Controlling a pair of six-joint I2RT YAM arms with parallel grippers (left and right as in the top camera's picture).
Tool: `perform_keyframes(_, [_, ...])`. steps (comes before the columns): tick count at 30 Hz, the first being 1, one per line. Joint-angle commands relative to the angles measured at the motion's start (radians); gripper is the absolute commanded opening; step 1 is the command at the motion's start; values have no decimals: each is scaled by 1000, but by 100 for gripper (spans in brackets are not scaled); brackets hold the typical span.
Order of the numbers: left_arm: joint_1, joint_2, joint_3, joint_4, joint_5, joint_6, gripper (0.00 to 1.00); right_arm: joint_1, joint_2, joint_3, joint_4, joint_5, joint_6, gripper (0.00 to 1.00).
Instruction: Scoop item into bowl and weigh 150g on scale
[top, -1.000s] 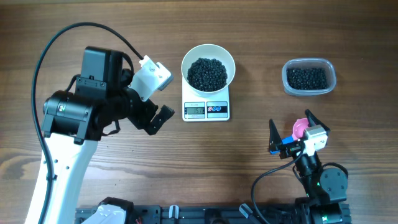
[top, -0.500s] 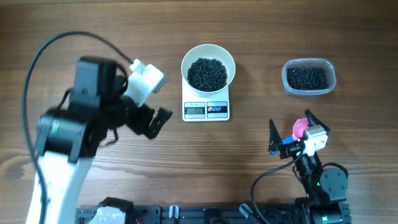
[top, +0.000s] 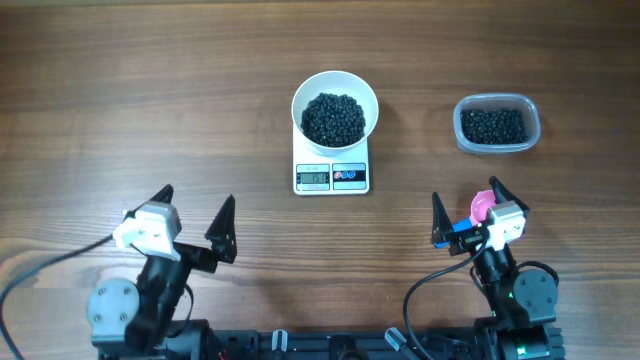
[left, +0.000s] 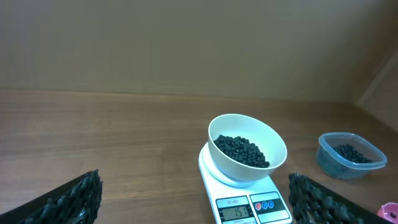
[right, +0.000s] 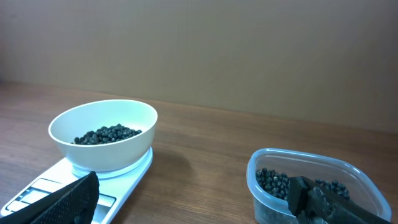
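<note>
here left claw (top: 197, 195) and right claw (top: 464, 192) gape wide, empty; bowl (top: 303, 95) of beads (top: 334, 117) sits on scale (top: 362, 160).

- Digits on the scale (top: 332, 177) are too small to read from overhead.
- The pink scoop (top: 482, 207) is partly hidden behind the right end effector (top: 465, 192).
- In the right wrist view, the clear tub (right: 323, 165) is cut off by the bottom edge.
</note>
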Motion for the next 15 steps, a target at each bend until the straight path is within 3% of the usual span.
perform_keyframes(1, [2, -90, -87, 54, -2, -39, 100, 6, -8, -3, 4, 3, 14, 100])
perform_keyframes(5, [2, -182, -193, 163, -6, -39, 100, 6, -8, -3, 4, 3, 14, 100])
perform_keyframes(11, [1, -182, -268, 251, -18, -69, 100, 6, -8, -3, 4, 3, 14, 100])
perform_keyframes(15, [-20, -182, -399, 413, -35, -69, 100, 6, -8, -3, 4, 3, 14, 100])
